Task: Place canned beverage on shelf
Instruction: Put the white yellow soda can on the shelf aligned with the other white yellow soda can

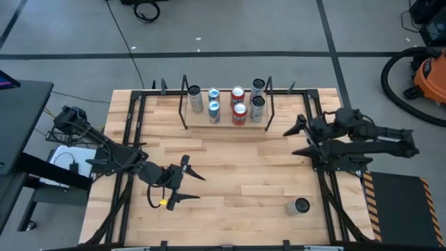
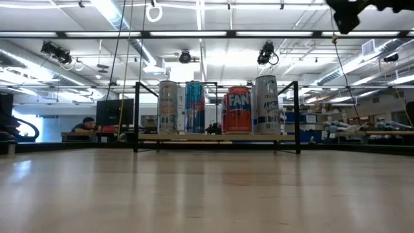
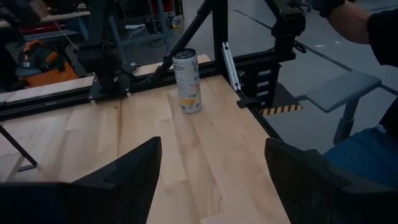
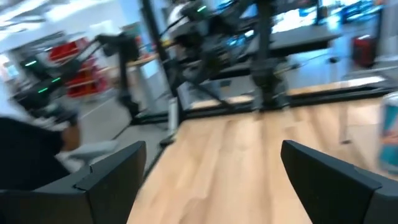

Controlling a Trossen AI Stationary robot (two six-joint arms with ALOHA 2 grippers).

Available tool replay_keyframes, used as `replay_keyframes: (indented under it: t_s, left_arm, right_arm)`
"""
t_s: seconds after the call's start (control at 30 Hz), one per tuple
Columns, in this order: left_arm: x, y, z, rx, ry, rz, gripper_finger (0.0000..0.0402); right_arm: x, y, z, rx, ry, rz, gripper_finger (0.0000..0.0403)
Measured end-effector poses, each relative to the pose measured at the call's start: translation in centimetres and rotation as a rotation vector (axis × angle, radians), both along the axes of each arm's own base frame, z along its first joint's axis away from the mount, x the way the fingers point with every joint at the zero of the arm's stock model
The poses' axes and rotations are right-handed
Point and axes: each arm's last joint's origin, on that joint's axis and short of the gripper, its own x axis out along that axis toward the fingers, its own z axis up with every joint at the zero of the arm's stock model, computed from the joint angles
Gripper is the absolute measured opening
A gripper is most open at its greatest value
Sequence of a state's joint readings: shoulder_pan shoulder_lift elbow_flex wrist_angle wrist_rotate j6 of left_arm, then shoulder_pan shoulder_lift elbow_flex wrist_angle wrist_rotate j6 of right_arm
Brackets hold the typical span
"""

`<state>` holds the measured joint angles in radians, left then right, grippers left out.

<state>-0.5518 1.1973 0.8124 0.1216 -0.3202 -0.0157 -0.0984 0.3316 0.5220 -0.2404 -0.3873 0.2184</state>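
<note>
Shelf: low light-wood shelf with black rod uprights (image 1: 224, 125) already holds seven cans.
Left to do: slim silver can (image 1: 298, 206) stands alone on the table's near right part.
Left gripper (image 1: 182, 183): jaws apart, empty.
Right gripper (image 1: 300, 139): wide, empty, beside the shelf.

This is a large robotics lab or workshop hall. The low view shows a high ceiling with long strip lights (image 2: 116, 19), exposed beams and ceiling-hung cameras (image 2: 266, 53), with workbenches and a seated person (image 2: 86, 125) at a monitor far behind. Around the light-wood surface (image 1: 230, 167) lies grey concrete floor with dark tape lines (image 1: 209, 54), loose cables and an orange shop vacuum (image 1: 426, 73).
</note>
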Motion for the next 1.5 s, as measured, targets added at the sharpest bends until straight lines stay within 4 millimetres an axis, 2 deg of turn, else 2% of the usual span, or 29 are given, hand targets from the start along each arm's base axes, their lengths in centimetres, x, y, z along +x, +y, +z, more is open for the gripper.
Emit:
replay_keyframes:
  t_s: [0.23, 0.43, 0.57, 0.7, 0.87, 1.03, 1.27, 1.4, 1.5]
  left_arm:
    - [0.0, 0.0, 0.0, -0.009, -0.001, 0.002, 0.0286]
    - [0.0, 0.0, 0.2, -0.019, -0.016, 0.002, 0.0286]
    - [0.1, 0.0, 0.4, -0.030, -0.033, 0.002, 0.0286]
    - [0.1, -0.1, 0.4, -0.051, -0.031, 0.007, 0.0286]
    - [0.1, -0.1, 0.4, -0.091, -0.025, 0.016, 0.0286]
    - [0.1, -0.1, 0.4, -0.099, -0.022, 0.018, 0.0286]
    - [0.1, -0.1, 0.4, -0.099, -0.022, 0.018, 0.0286]
    - [0.1, -0.1, 0.4, -0.102, -0.022, 0.019, 0.0286]
    - [0.1, -0.1, 0.4, -0.121, -0.017, 0.023, 0.0286]
  right_arm:
    - [-1.8, 0.8, -0.9, 0.037, 0.083, 0.125, 0.0382]
    - [-2.2, 1.2, -2.0, 0.101, 0.219, 0.168, 0.0382]
    - [-2.3, 1.5, -2.1, 0.126, 0.242, 0.196, 0.0382]
    - [-2.8, 1.7, -1.7, 0.145, 0.201, 0.241, 0.0382]
    - [-3.2, 1.9, -0.4, 0.174, 0.065, 0.291, 0.0382]
    - [-3.1, 2.0, 1.2, 0.184, -0.095, 0.266, 0.0382]
    - [-2.6, 2.1, 3.0, 0.096, -0.317, 0.239, 0.0382]
    - [-2.0, 2.2, 3.4, 0.068, -0.361, 0.229, 0.0382]
    - [-1.3, 2.4, 3.1, 0.109, -0.293, 0.284, 0.0382]
